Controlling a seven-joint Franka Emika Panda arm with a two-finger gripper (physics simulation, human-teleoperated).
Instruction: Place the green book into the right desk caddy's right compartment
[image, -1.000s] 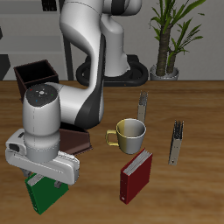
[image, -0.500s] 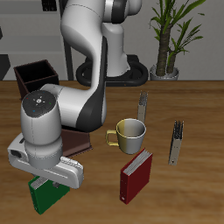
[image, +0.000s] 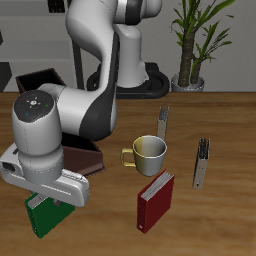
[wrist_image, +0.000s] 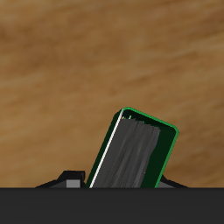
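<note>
Thin green hardcover book (wrist_image: 133, 150), stiff, light, slick-covered, seemingly pinched at 1 end by two-finger gripper (wrist_image: 118, 184), finger contact hidden; best held across covers, tilting likely.

Bare table (image: 215, 215) lies open beside the red book (image: 154, 200); the mug (image: 147, 154) crowds the caddy (image: 88, 158).

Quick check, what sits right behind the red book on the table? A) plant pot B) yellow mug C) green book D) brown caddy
B: the yellow mug stands just behind the red book; the green book is off under the tool.
</note>
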